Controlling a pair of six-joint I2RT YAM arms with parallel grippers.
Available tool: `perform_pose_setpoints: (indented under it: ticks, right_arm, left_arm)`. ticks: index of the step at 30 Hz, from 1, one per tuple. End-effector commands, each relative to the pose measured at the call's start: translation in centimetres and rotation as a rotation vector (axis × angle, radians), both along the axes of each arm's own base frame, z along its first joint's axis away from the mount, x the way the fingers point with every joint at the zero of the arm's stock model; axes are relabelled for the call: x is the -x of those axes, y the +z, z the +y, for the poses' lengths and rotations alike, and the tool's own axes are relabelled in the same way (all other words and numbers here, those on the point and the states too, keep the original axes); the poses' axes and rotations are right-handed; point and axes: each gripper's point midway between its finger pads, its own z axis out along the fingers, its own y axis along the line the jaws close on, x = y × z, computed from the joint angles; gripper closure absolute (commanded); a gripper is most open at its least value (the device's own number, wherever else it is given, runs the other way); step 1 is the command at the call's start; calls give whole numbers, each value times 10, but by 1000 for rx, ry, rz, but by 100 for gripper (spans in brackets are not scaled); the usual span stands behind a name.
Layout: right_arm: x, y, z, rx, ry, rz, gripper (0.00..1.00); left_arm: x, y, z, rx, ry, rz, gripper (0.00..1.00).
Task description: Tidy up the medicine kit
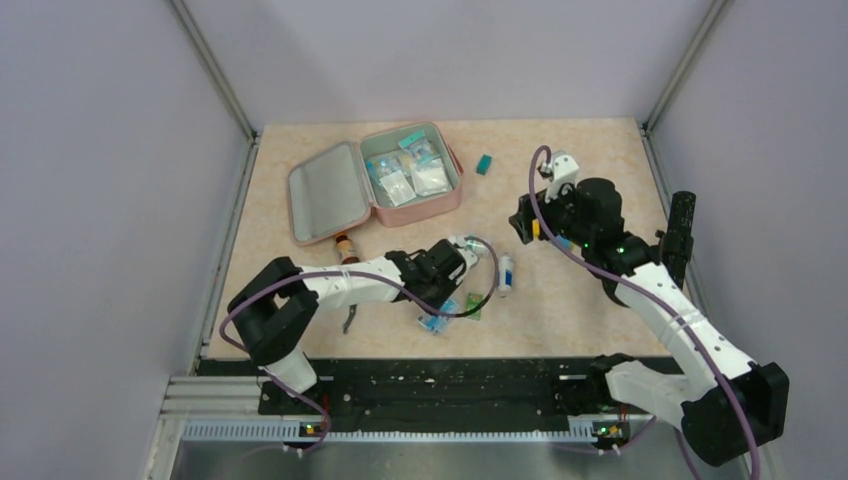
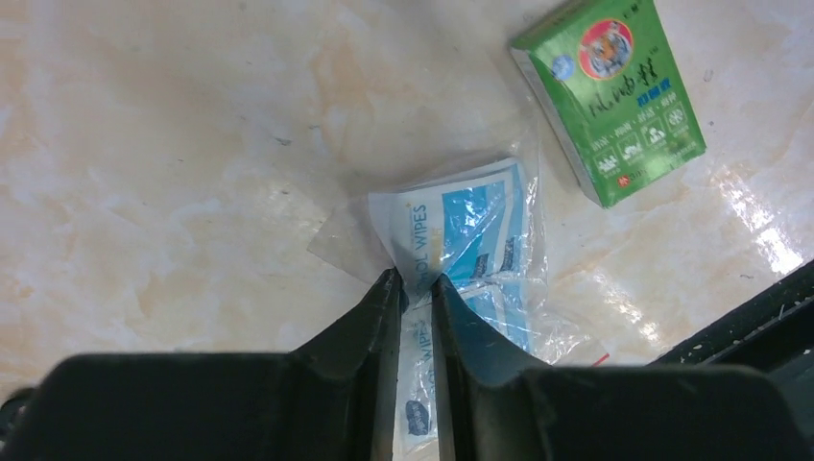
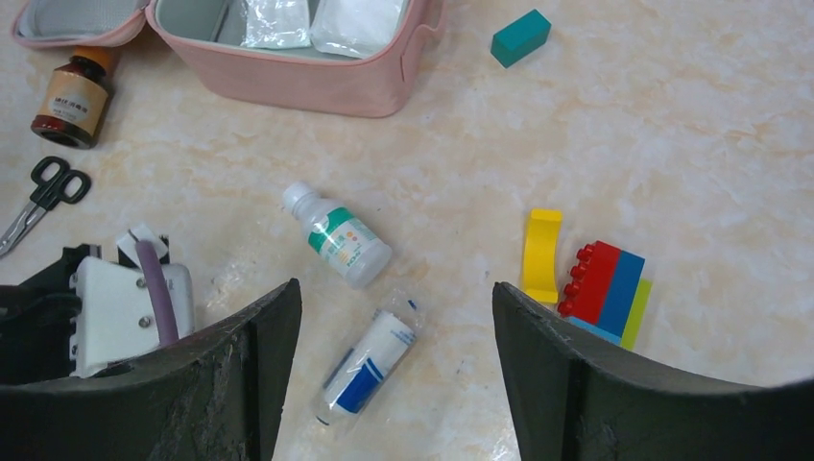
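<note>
White-and-black arms [image 1: 350, 285], purple cables [image 3: 156, 286]

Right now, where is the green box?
In the left wrist view the green box lies on the table at upper right, beside the wipes packet that the left fingers pinch.

top external: high behind the near edge, looking down on the whole table [image 1: 550, 310].
left wrist: close above the alcohol wipes packet [image 2: 470, 226].
right wrist: higher, facing the medicine kit [image 3: 317, 82], shared with top external.
</note>
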Motion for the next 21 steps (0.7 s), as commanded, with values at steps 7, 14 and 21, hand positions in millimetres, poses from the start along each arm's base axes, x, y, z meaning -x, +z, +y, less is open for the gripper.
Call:
perform_pose_setpoints:
  ticks: [7, 14, 21]
  right_arm:
    - [-7, 19, -4, 44, 14, -39, 28]
    - [-24, 33, -2, 87, 27, -75, 28]
    - [-44, 32, -1, 168, 53, -116, 28]
  left_arm:
    - [-70, 93, -5, 251, 11, -95, 100]
    - [-172, 188, 32, 361, 129, -405, 100]
    - [-308, 241, 110, 303, 478, -648, 100]
